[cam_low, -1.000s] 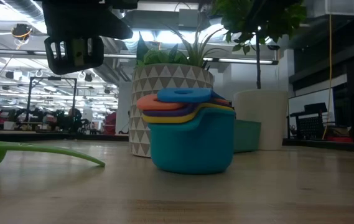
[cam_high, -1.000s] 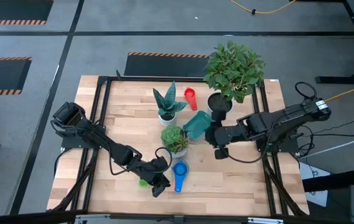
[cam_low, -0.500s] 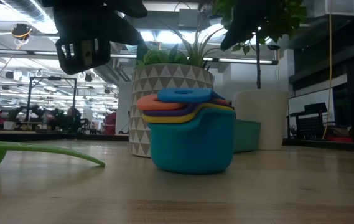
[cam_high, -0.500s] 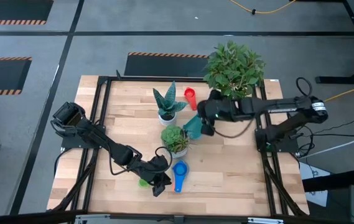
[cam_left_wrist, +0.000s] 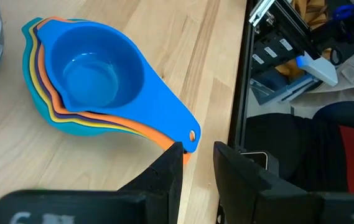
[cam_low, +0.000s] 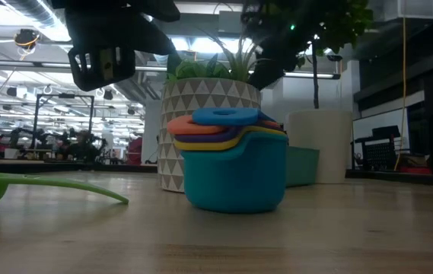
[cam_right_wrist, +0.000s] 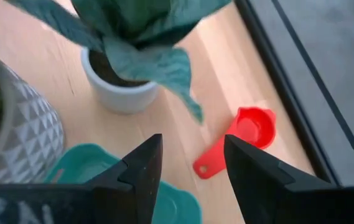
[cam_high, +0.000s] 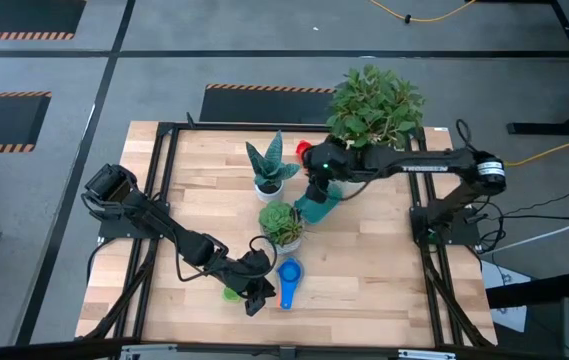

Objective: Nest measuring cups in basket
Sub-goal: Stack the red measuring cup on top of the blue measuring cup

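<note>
A nested stack of measuring cups (cam_left_wrist: 86, 81), blue on top with orange, yellow and purple rims fanned beneath and a teal one at the bottom, sits on the wooden table (cam_high: 384, 280) near its front edge, just beside a triangle-patterned pot (cam_low: 208, 114) of succulent. A green measuring cup (cam_low: 18, 189) lies alone on the boards close to the stack, and a red measuring cup (cam_right_wrist: 242, 140) rests by the table's far edge, near a spiky-leaved plant in a white pot (cam_right_wrist: 121, 87). The teal basket (cam_right_wrist: 127, 180) stands mid-table between the patterned pot and a tall leafy plant (cam_high: 376, 105).

The left gripper (cam_left_wrist: 195, 165) hovers low beside the stack's handles, its fingers parted with a narrow gap and nothing between them. The right gripper (cam_right_wrist: 189, 165), reaching across from the right side, hangs above the basket and short of the red cup, fingers apart and empty; whether it touches the basket's rim cannot be told from overhead.
</note>
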Robot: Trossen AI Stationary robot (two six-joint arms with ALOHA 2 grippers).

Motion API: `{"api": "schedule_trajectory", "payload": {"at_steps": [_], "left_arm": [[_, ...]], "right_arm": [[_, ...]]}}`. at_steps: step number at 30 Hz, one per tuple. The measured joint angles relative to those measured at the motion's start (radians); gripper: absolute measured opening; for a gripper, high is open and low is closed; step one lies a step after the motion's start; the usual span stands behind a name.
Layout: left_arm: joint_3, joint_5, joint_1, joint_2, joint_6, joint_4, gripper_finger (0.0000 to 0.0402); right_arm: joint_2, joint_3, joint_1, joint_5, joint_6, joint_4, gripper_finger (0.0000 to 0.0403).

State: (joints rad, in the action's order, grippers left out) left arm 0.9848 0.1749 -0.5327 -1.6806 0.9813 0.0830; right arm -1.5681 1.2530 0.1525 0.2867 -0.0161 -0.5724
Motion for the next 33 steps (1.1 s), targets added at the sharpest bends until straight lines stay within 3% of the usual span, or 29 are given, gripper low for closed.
{"api": "schedule_trajectory", "payload": {"at_steps": [13, 26, 33], "left_arm": [[0.0, 0.0, 0.0, 0.0, 0.0, 0.0, 0.0082], [0.0, 0.0, 0.0, 0.0, 0.001, 0.0, 0.0082], [0.0, 0.0, 0.0, 0.0, 0.001, 0.0, 0.0082]], "right_arm": [[-0.168, 0.0, 0.07, 0.032, 0.039, 0.008, 0.0177], [-0.232, -0.001, 0.17, 0.023, 0.055, 0.111, 0.0177], [-0.247, -0.001, 0.225, -0.097, 0.077, 0.175, 0.0177]]}}
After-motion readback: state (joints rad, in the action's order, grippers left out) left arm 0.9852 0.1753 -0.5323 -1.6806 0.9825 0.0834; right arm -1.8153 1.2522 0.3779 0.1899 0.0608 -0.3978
